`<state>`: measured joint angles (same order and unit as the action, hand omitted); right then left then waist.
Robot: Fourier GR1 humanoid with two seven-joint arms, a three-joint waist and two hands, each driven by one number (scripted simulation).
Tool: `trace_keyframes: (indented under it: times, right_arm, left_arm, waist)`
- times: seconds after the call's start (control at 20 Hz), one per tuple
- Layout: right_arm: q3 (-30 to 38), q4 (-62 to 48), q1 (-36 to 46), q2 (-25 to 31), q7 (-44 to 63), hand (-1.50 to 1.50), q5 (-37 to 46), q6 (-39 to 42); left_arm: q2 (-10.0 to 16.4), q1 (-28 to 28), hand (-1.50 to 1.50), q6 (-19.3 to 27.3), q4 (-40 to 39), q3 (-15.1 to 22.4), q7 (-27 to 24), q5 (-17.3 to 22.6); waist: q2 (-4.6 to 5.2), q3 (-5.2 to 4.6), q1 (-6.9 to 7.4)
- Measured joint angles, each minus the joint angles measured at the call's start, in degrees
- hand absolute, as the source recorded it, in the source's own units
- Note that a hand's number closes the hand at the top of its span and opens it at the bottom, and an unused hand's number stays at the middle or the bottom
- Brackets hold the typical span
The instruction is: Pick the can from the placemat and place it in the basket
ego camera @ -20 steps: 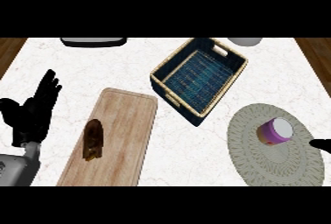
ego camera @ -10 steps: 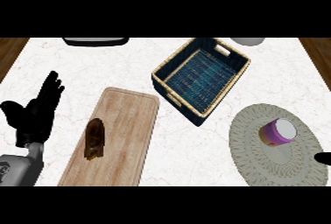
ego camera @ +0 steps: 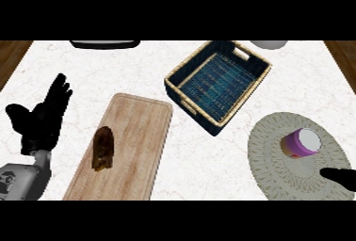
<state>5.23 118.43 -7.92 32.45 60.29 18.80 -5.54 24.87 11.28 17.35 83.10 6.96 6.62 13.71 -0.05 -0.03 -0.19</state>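
The fingers point(ego camera: 59, 92) of the left hand point(ego camera: 40, 123) are held straight and slightly spread, pointing up at the left edge of the head view, where the hand is at rest and nothing is held. Of the right hand point(ego camera: 341, 178) only a dark tip is seen at the right edge, lying over the placemat point(ego camera: 274, 164); whether it is open or closed cannot be told. Over the last second this tip has been lowered in the view, and it now lies below the can point(ego camera: 303, 142), near it but not touching. The can is left upright on the placemat, unmoved, well apart from the basket point(ego camera: 182, 94) on the counter point(ego camera: 173, 61). A repositioning for the grasp is judged to be under way; the pick is not yet made.
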Motion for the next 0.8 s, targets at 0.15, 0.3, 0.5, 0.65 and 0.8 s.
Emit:
trace_keyframes:
  times: [0.15,0.3,0.5,0.65,0.8]
  right_arm:
    - [-2.1,-2.4,0.3,-4.1,-1.9,-1.5,4.1,-1.3]
    - [-3.9,-4.4,-0.1,-7.8,-4.3,-1.5,8.9,-3.2]
    - [-4.3,-6.9,0.3,-11.0,-6.2,-1.5,13.2,-4.2]
    - [-3.3,-7.9,-0.6,-12.6,-9.1,-1.5,14.6,-4.7]
    - [-3.5,-10.3,0.0,-14.8,-11.5,-1.5,16.4,-5.9]
  left_arm:
    - [-0.5,-0.7,0.0,-0.7,0.9,-0.5,0.4,-1.1]
    - [-1.1,-1.4,0.0,-1.6,1.6,-1.5,0.8,-1.9]
    - [-2.1,-1.7,0.0,-4.3,-0.7,-3.9,-1.5,-2.5]
    - [-2.8,-0.1,0.0,-5.4,-1.5,-5.3,-0.7,-3.4]
    - [-4.2,-0.3,0.0,-4.8,0.5,-5.1,1.2,-5.1]
  waist:
    - [0.03,0.03,0.14]
    - [0.02,0.03,0.17]
    - [0.04,0.03,0.13]
    - [0.04,0.03,0.05]
    - [0.02,0.03,0.12]
